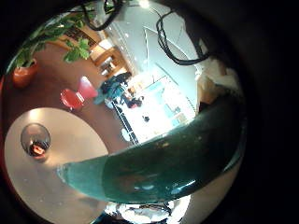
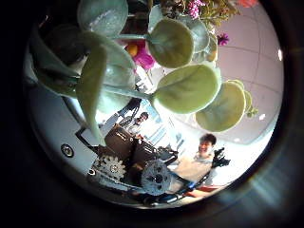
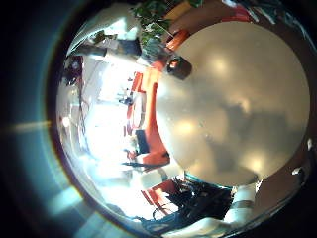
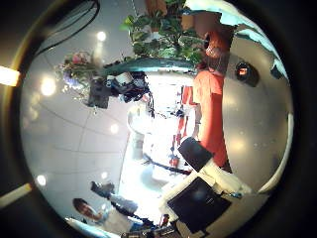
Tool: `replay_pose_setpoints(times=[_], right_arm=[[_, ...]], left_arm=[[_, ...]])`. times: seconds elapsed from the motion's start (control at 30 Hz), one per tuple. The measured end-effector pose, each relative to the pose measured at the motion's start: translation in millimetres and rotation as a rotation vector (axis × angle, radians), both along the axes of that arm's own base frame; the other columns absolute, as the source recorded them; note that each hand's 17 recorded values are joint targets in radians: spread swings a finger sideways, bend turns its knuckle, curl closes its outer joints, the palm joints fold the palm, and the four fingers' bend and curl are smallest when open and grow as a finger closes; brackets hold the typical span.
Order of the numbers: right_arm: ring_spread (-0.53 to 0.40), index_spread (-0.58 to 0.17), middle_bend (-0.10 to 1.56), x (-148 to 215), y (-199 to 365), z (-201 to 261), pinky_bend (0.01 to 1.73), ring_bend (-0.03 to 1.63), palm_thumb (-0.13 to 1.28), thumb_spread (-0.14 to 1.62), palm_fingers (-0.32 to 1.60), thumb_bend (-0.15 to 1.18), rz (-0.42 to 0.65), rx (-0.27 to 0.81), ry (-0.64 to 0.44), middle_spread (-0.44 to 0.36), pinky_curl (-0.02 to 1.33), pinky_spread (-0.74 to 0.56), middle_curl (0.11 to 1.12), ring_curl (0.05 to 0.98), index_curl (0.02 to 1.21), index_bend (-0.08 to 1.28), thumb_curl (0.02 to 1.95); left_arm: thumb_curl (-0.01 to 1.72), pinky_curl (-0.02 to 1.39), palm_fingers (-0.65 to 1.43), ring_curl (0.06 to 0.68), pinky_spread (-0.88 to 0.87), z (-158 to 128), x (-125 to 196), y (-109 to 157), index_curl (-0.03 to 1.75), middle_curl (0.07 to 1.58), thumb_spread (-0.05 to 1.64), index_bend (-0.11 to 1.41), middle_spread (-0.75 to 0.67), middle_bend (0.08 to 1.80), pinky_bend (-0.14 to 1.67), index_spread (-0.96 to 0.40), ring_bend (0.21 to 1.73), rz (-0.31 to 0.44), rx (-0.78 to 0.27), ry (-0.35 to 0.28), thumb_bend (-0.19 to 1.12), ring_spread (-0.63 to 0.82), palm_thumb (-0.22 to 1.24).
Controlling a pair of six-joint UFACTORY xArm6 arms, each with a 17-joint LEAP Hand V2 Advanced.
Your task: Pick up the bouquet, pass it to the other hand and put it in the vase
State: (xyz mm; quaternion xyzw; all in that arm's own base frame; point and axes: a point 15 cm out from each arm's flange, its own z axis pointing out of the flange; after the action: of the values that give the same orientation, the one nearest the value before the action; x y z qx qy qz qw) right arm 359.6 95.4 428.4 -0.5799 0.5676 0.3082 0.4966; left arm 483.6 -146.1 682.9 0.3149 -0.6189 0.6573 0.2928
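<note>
The bouquet [image 2: 157,71] fills the left thumb side palm view with broad leaves and small flowers, close to that palm. Its wrapped stem end [image 1: 168,163] crosses the left little finger side view. From the right thumb side view I see the left hand [image 4: 102,89] in the air, shut on the bouquet [image 4: 77,67], level with the right palm. The vase [image 1: 35,140], a small glass, stands on the round table [image 1: 65,173] and also shows as vase [image 3: 179,67] and vase [image 4: 243,70]. The right hand [image 4: 203,193] holds nothing; its fingers look relaxed.
The round table [image 3: 233,109] lies wide under the right palm with only the vase on it. A potted plant [image 1: 28,67] and a low seat [image 1: 73,96] stand on the floor beyond the table. Another leafy plant [image 4: 163,35] is behind the vase.
</note>
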Motion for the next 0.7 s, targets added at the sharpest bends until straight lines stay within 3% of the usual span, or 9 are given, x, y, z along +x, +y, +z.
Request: replay_pose_setpoints(times=[0.13, 0.23, 0.5, 0.7], right_arm=[[0.034, -0.402, 0.56, 0, 5, -3, 0.85, 0.84, 0.66, 0.98, 0.12, -0.03, 0.017, 0.004, 0.010, -0.050, 0.46, 0.40, 0.37, 0.298, 0.44, 0.31, 0.57], [0.043, -0.413, 0.53, 1, 5, -3, 0.82, 0.81, 0.65, 0.98, 0.16, -0.03, 0.018, 0.004, 0.010, -0.055, 0.44, 0.42, 0.36, 0.279, 0.43, 0.31, 0.55], [0.052, -0.424, 0.47, 11, 7, 2, 0.74, 0.74, 0.65, 0.99, 0.23, -0.03, 0.024, -0.005, 0.007, -0.059, 0.38, 0.45, 0.35, 0.243, 0.41, 0.29, 0.53], [0.062, -0.429, 0.43, 12, 7, 4, 0.69, 0.70, 0.66, 0.99, 0.26, -0.02, 0.024, -0.006, 0.004, -0.051, 0.34, 0.46, 0.34, 0.222, 0.41, 0.28, 0.51]], left_arm=[[0.82, 1.00, 0.80, 0.609, -0.54, -2, 21, 9, 1.20, 1.16, 1.05, 0.71, -0.57, 1.13, 1.44, -0.73, 1.70, 0.086, -0.009, -0.049, 0.08, -0.39, 1.07], [0.83, 1.01, 0.79, 0.606, -0.54, -10, 38, 11, 1.24, 1.16, 1.06, 0.69, -0.57, 1.13, 1.44, -0.73, 1.70, 0.137, -0.021, -0.050, 0.07, -0.39, 1.07], [0.85, 1.02, 0.80, 0.598, -0.54, -53, 77, 4, 1.31, 1.17, 1.08, 0.66, -0.58, 1.13, 1.43, -0.73, 1.71, 0.158, -0.041, -0.001, 0.06, -0.39, 1.08], [0.87, 1.03, 0.80, 0.595, -0.55, -70, 86, 3, 1.36, 1.17, 1.09, 0.64, -0.58, 1.13, 1.41, -0.73, 1.71, 0.180, -0.059, 0.032, 0.05, -0.38, 1.08]])
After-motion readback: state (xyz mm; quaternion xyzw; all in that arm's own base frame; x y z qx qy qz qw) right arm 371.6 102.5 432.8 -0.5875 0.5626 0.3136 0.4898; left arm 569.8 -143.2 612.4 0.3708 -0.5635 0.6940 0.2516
